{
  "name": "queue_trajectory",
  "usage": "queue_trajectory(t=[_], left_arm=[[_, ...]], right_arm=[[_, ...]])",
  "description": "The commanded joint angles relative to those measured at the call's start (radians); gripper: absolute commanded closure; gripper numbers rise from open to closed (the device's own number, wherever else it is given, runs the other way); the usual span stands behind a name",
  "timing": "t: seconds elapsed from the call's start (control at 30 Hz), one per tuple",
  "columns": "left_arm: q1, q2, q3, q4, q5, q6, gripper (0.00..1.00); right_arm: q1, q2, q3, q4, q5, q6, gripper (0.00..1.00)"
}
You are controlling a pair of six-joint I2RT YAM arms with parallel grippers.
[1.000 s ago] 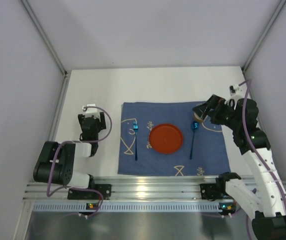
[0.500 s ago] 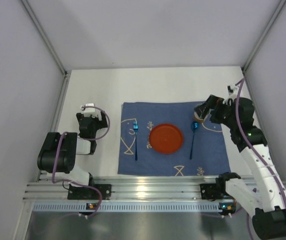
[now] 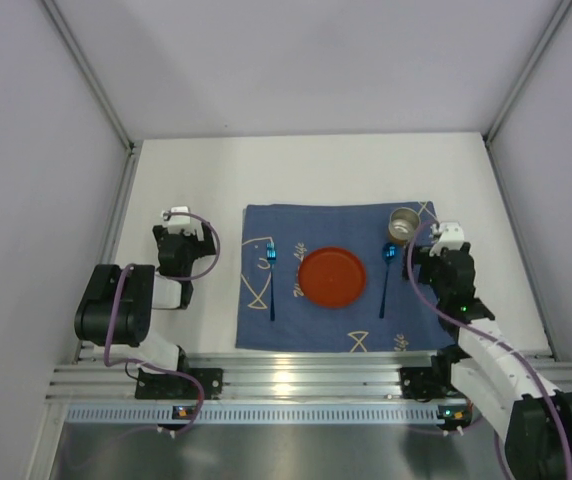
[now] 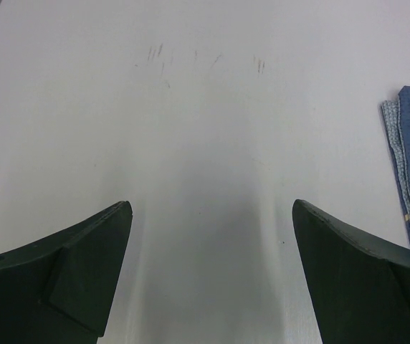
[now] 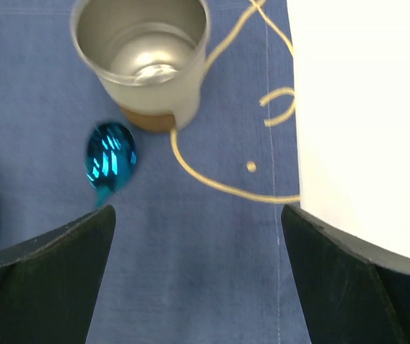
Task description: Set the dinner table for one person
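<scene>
Right gripper (image 5: 198, 211) hangs open and empty above the mat (image 5: 191, 279), cup (image 5: 142, 57) just ahead, spoon (image 5: 110, 159) ahead-left, table (image 5: 363, 107) bare to its right. A forward drift could topple the cup. Left gripper (image 4: 212, 204) gapes empty over table.

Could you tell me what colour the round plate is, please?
The round plate is plain orange-red, clearest in the top external view.

Both arms low near their bases — left claw (image 4: 211, 209) and right claw (image 5: 198, 213) each spread wide.
</scene>
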Motion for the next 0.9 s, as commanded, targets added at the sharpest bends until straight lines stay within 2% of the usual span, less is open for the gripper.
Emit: queue_trajectory(t=[0.0,0.03,0.07,0.17,0.2,0.43,0.47,0.5,0.53,0.87], left_arm=[[0.003,-0.006,-0.003,0.084,0.017,-0.008,0.01],[0.003,-0.006,-0.003,0.084,0.015,-0.008,0.01],[0.003,-0.006,-0.003,0.084,0.015,-0.008,0.01],[0.003,-0.006,-0.003,0.084,0.017,-0.008,0.01],[0.003,-0.006,-0.003,0.084,0.017,-0.008,0.01],[0.003,-0.006,-0.003,0.084,0.017,-0.008,0.01],[0.003,-0.006,-0.003,0.086,0.017,-0.008,0.01],[0.003,-0.005,-0.003,0.084,0.015,-0.008,0.01],[0.003,-0.006,-0.003,0.086,0.015,-0.008,0.01],[0.003,-0.006,-0.003,0.086,0.015,-0.008,0.01]], right_arm=[[-0.004,-0.058,-0.197,0.571,0.053,-0.138,0.0],[-0.015,-0.046,-0.288,0.671,0.036,-0.133,0.0],[-0.018,-0.021,-0.303,0.804,0.021,-0.141,0.0],[-0.021,0.135,-0.28,0.939,-0.018,-0.156,0.0],[-0.025,0.24,-0.272,1.047,-0.021,-0.144,0.0],[-0.099,0.65,-0.133,1.266,-0.105,-0.153,0.0],[-0.102,0.632,-0.101,1.135,-0.104,-0.152,0.0],[-0.107,0.626,-0.075,1.111,-0.105,-0.149,0.0],[-0.108,0.641,-0.094,1.172,-0.104,-0.139,0.0],[-0.107,0.637,-0.088,1.172,-0.127,-0.149,0.0]])
